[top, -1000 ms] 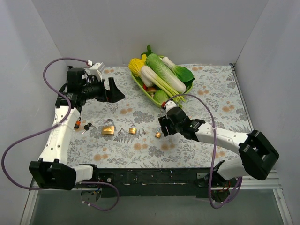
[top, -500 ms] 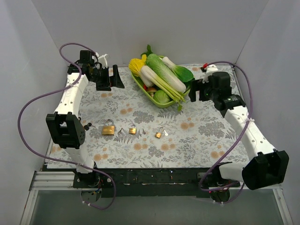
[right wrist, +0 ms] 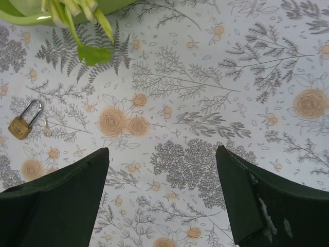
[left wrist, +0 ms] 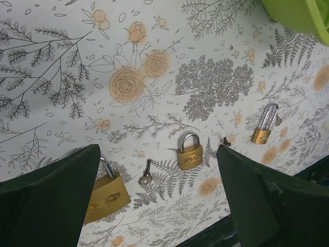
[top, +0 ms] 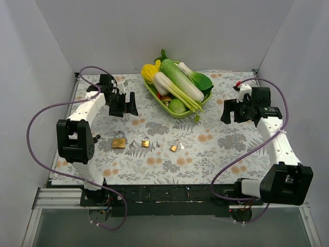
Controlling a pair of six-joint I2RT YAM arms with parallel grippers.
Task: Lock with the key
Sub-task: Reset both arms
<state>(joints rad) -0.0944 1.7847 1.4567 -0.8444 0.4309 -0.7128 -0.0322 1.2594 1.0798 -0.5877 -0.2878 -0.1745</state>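
– Looking for the key (left wrist: pixel 145 175)?
– On the bench (left wrist: pixel 61 51), between the large padlock (left wrist: pixel 109 195) and the small padlock (left wrist: pixel 189 153).
– Jaws?
– Left gripper (left wrist: pixel 158 150) and right gripper (right wrist: pixel 162 150) both gape wide, empty.

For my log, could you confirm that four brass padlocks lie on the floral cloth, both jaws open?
Three, not four: the top external view shows a large padlock, small padlock and long-shackled padlock on the floral cloth. Both jaws are open.

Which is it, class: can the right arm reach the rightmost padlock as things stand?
Probably yes: the right end effector is open, and only a small key lies between it and the padlock.
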